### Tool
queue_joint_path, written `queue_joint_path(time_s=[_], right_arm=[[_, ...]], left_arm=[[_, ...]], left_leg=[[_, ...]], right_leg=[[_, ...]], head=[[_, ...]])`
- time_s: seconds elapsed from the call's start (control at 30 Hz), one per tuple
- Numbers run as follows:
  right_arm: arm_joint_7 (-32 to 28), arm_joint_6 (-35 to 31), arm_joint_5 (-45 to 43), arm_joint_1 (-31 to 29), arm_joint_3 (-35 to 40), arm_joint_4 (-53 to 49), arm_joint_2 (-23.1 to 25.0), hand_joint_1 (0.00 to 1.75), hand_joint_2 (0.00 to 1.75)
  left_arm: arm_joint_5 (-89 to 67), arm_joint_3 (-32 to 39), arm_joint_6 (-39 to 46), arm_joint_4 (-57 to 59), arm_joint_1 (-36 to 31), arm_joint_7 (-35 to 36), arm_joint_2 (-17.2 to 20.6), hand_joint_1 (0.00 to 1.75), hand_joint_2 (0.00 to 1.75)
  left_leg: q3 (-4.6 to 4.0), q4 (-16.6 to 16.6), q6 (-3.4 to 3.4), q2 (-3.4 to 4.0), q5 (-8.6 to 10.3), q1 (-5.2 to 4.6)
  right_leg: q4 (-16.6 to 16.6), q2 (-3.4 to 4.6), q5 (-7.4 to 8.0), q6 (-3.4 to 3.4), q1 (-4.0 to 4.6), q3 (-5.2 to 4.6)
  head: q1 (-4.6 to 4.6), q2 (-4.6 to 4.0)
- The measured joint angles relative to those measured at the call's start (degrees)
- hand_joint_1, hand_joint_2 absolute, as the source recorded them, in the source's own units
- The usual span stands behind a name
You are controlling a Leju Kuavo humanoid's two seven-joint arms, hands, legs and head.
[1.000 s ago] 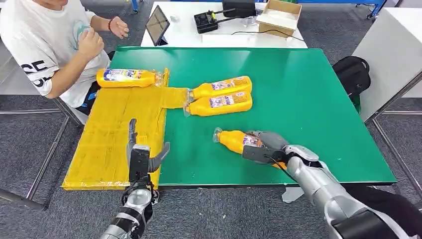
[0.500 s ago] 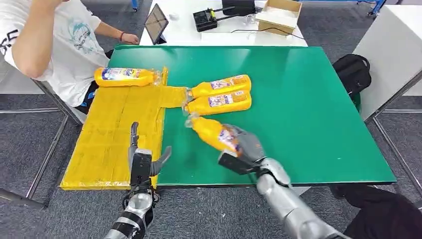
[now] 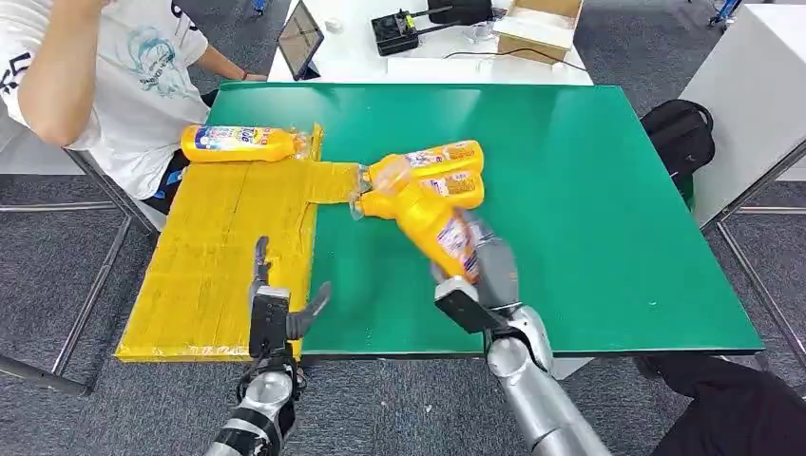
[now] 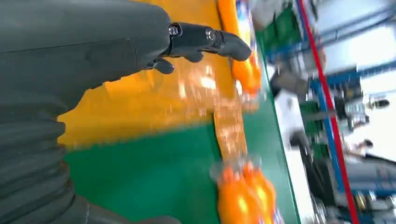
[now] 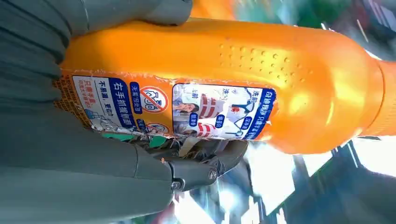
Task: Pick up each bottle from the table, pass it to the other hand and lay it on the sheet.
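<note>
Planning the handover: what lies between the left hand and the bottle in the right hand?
In the head view, bare green table separates the left hand from the bottle the right hand holds.

I see one orange bottle [image 3: 435, 228] lifted off the bench, tilted, cap end toward two more bottles [image 3: 428, 176] lying side by side (labels up). A fourth bottle [image 3: 239, 142] lies at the yellow sheet's [image 3: 214, 256] far edge.

head view high overhead, wrist views close, sharing table [image 3: 589, 190]
</note>
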Motion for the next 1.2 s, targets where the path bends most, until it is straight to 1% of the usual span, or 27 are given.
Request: queue_joint_path(time_s=[0.1,0.17,0.3,0.43,0.5,0.77,0.9,1.03,1.2], right_arm=[[-1.88,-4.57,0.37,3.29,-3.72,-9.22,1.97,1.75,1.75],[-2.85,-6.5,0.44,5.16,-5.88,-14.1,3.03,1.75,1.75],[-4.86,-5.86,1.15,7.01,-8.71,-18.15,4.23,1.75,1.75],[-8.26,-4.01,3.24,8.88,-9.37,-18.26,5.44,1.75,1.75],[-8.43,-3.86,3.94,9.77,-9.37,-18.22,6.23,1.75,1.75],[-8.45,-3.57,4.04,10.78,-9.39,-18.22,7.43,1.75,1.75],[-8.56,-1.85,4.2,10.97,-9.22,-17.73,8.0,1.75,1.75],[-8.61,-0.54,4.74,11.86,-7.06,-16.21,8.93,1.75,1.75],[-8.63,-2.16,4.52,12.17,-3.07,-12.64,9.88,1.75,1.75]], left_arm=[[1.63,0.02,-6.41,-0.52,0.28,0.0,-0.98,0.0,1.75],[2.03,-0.02,-10.06,-1.31,0.54,0.0,-1.5,0.0,1.75],[2.97,-0.33,-20.27,-4.31,1.37,0.02,-1.81,0.0,1.75],[4.28,-0.9,-26.95,-7.85,2.2,1.51,-1.84,0.0,1.75],[4.83,-1.16,-29.42,-8.9,2.34,1.9,-1.84,0.0,1.75],[5.4,-1.64,-30.6,-10.49,2.74,2.16,-1.84,0.0,1.75],[7.39,-1.88,-35.19,-10.53,2.8,2.23,-1.84,0.0,1.75],[11.47,-2.75,-43.02,-11.54,2.92,3.04,-1.81,0.0,1.75],[14.93,-3.65,-48.43,-12.24,2.9,4.31,-1.81,0.0,1.75]], left_leg=[[-0.06,0.0,0.0,0.0,-0.01,0.0],[-0.08,0.0,0.0,0.0,-0.05,-0.01],[-0.08,0.0,-0.01,0.01,-0.06,-0.02],[-0.08,0.0,-0.01,0.02,-0.06,-0.01],[-0.08,0.0,-0.02,0.02,-0.05,0.0],[-0.12,0.0,-0.01,0.02,-0.06,-0.01],[-0.12,0.0,-0.01,0.02,-0.06,-0.01],[-0.12,0.0,-0.02,0.02,-0.06,0.01],[-0.13,-0.01,-0.02,0.04,-0.06,0.01]], right_leg=[[-0.01,0.0,-0.06,0.07,0.0,-0.04],[-0.01,0.01,-0.1,0.14,-0.02,-0.05],[-0.02,0.01,-0.09,0.14,-0.03,-0.08],[0.0,0.02,-0.09,0.14,-0.01,-0.09],[0.01,0.01,-0.1,0.14,-0.01,-0.09],[0.0,0.01,-0.11,0.15,-0.03,-0.1],[0.0,0.01,-0.1,0.15,-0.03,-0.09],[0.01,0.01,-0.11,0.15,-0.01,-0.11],[0.01,0.01,-0.12,0.14,-0.01,-0.14]], head=[[0.0,0.0],[0.02,0.0],[0.02,0.0],[0.0,0.0],[0.0,0.0],[0.02,0.0],[0.0,0.0],[0.0,0.0],[0.0,0.0]])
